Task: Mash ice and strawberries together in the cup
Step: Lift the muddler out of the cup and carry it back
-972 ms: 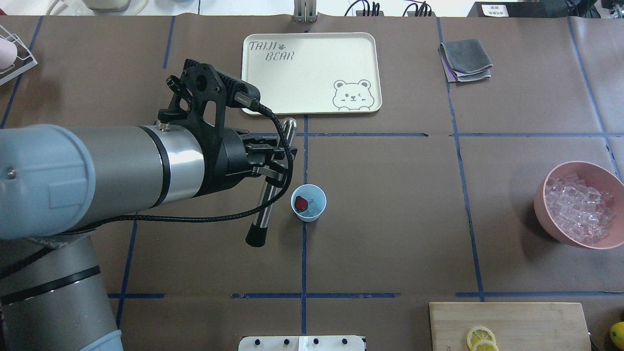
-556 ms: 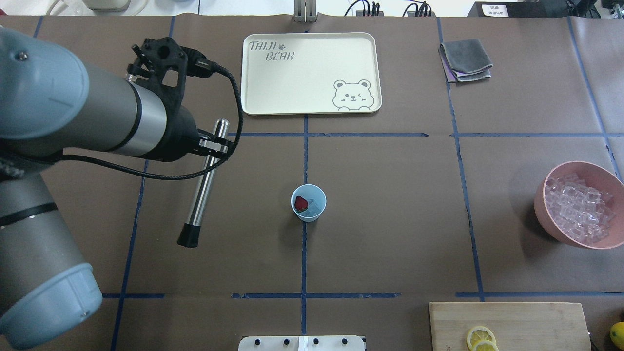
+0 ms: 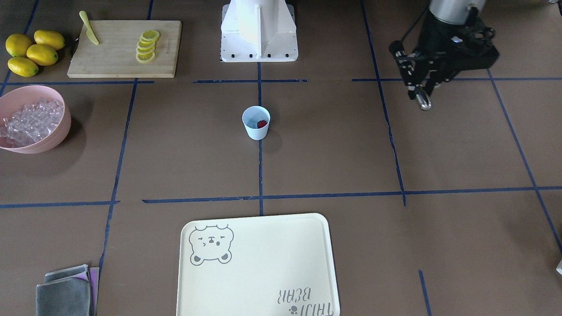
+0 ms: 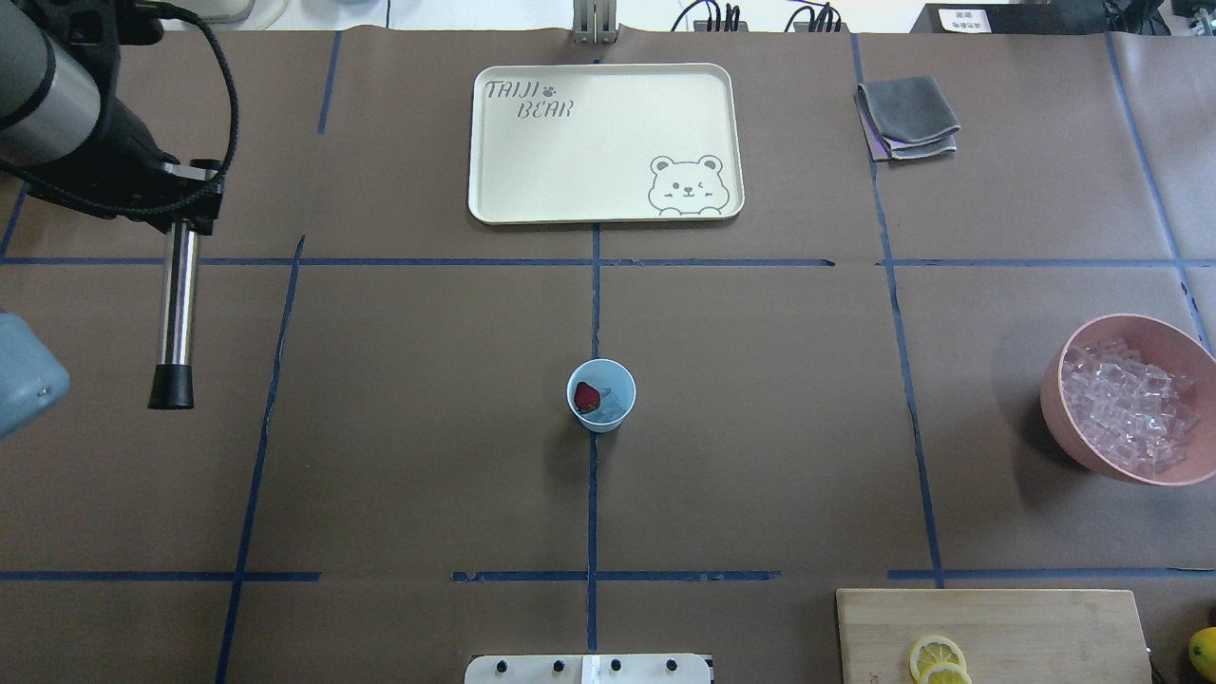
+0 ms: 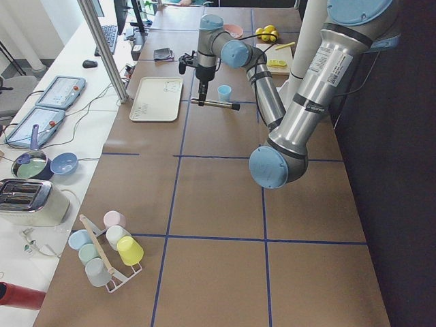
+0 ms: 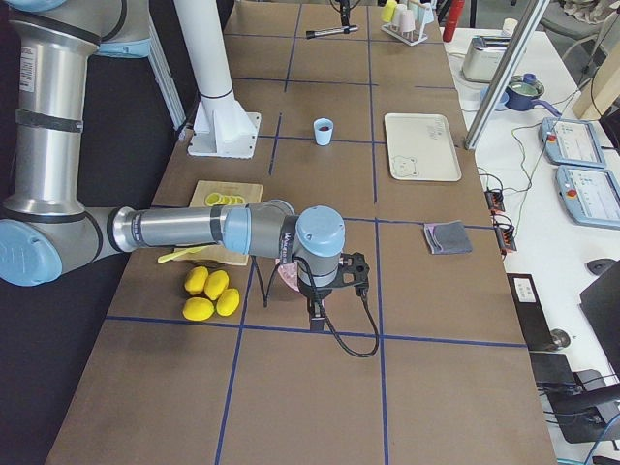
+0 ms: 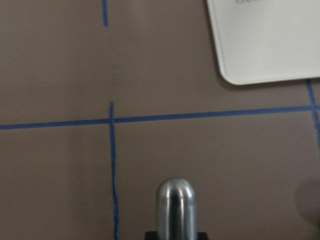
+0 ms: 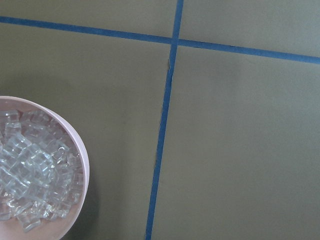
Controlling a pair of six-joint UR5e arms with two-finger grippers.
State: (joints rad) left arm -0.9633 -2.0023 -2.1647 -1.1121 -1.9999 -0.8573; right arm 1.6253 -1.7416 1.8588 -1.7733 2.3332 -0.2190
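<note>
Your left gripper [image 4: 187, 220] is clamped on a steel muddler [image 4: 178, 304], gripping it close to its rounded bare end. You can see that end poking up at the bottom of the left wrist view. The rod hangs roughly level above the table, far out on the robot's left. Its black-capped end points back toward the robot's side, well apart from the cup [image 4: 600, 425].

Look to the middle of the table and you find the cup standing upright on a blue tape line, with nothing touching it. Inside it the strawberry [image 4: 588, 396] lies against the wall on the robot's left, and the ice [image 4: 617, 403] sits just beside it on the right.

Your right gripper [image 6: 315, 310] shows only in the side view from the robot's right, so you cannot tell whether its fingers are apart or together. Its wrist camera looks straight down at brown table and the rim of the pink bowl [image 8: 82, 160], which is filled with ice cubes [image 8: 30, 170]. That bowl stands far out on the robot's right, well apart from the cup.

The cream bear tray [image 4: 604, 142] lies beyond the cup, with folded grey cloths [image 4: 907, 116] off to its right. The cutting board [image 4: 993, 622] with lemon slices [image 4: 936, 657] sits at the near right edge
</note>
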